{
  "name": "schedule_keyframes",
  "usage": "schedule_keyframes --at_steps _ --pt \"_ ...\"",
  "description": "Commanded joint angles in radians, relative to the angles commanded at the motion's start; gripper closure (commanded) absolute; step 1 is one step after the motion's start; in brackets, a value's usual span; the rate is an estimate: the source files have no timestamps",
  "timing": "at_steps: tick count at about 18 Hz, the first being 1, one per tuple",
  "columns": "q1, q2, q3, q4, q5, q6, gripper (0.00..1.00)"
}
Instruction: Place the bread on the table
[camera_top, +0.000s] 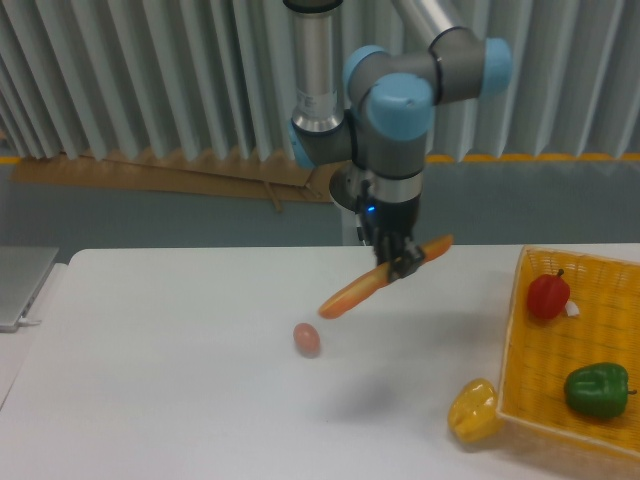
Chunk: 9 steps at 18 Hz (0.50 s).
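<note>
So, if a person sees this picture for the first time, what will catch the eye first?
Probably the bread, tilted in the air above the middle of the white table, gripped by the tool near its upper right end. Next, the yellow basket at the right edge, holding a red pepper and a green pepper.

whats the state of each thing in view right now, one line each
claw: shut on the bread, above the table
bread: held in the air, tilted, lower end toward the egg
egg: lying loose on the table
yellow pepper: on the table, against the basket's outer wall
basket: on the table's right side, holding two peppers
red pepper: in the basket, far end
green pepper: in the basket, near end
</note>
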Motion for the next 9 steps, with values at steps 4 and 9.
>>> schedule_keyframes --at_steps 4,9 --pt "-0.014 -0.034 -0.002 0.055 0.000 0.000 0.65" --pt "-0.012 -0.058 0.000 0.081 0.006 0.006 0.65"
